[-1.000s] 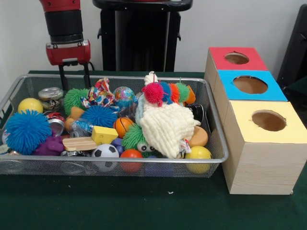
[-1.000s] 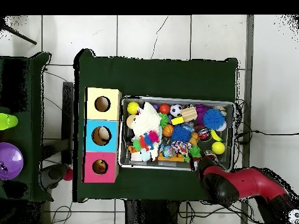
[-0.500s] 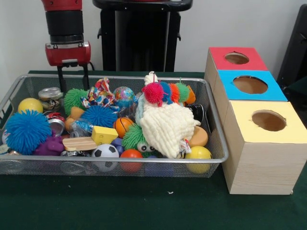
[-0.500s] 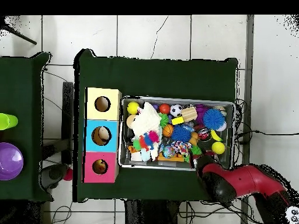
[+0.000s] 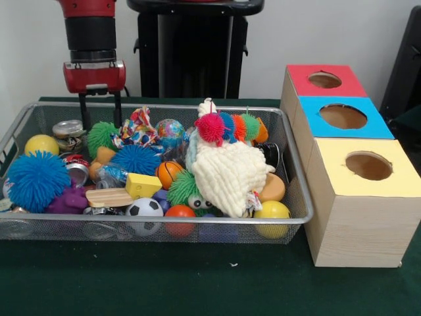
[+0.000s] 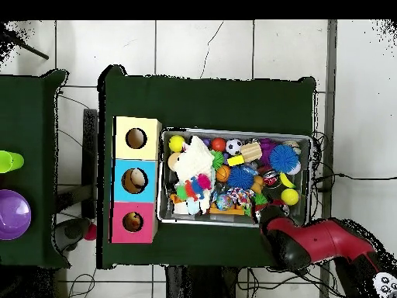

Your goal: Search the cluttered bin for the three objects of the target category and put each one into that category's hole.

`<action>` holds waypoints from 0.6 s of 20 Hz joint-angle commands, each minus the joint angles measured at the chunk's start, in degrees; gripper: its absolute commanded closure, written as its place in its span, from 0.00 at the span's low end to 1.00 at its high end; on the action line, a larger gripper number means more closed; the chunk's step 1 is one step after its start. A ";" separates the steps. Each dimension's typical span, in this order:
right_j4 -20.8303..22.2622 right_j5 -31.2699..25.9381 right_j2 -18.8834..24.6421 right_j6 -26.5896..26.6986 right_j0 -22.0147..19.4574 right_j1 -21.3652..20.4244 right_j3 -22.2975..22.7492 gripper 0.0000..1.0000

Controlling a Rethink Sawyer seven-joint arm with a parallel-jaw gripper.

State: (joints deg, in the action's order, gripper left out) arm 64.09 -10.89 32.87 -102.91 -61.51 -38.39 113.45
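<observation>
One wire-mesh bin (image 5: 299,197) sits beside three wooden boxes, one with a red top (image 5: 325,80), one blue (image 5: 342,117), one yellow (image 5: 368,167), each with one round hole. In the bin, two blue spiky balls show (image 5: 36,178) (image 5: 136,158), and two green spiky ones (image 5: 102,134) (image 5: 183,189). There are two plain yellow balls (image 5: 41,144) (image 5: 272,210), one soccer ball (image 5: 144,209), one small basketball (image 5: 168,174), two tin cans (image 5: 69,130) (image 5: 77,168) and one cream knitted cloth (image 5: 227,174).
</observation>
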 commanded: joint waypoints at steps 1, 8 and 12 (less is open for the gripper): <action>3.15 2.76 -6.08 -4.66 2.82 1.04 -7.74 0.00; 3.20 3.39 -7.80 -2.82 3.60 2.70 -9.03 0.00; 2.66 4.99 -8.70 -3.75 3.59 4.43 -9.95 0.00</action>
State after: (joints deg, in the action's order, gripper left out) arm 64.07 -9.24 27.37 -102.91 -58.61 -37.59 110.23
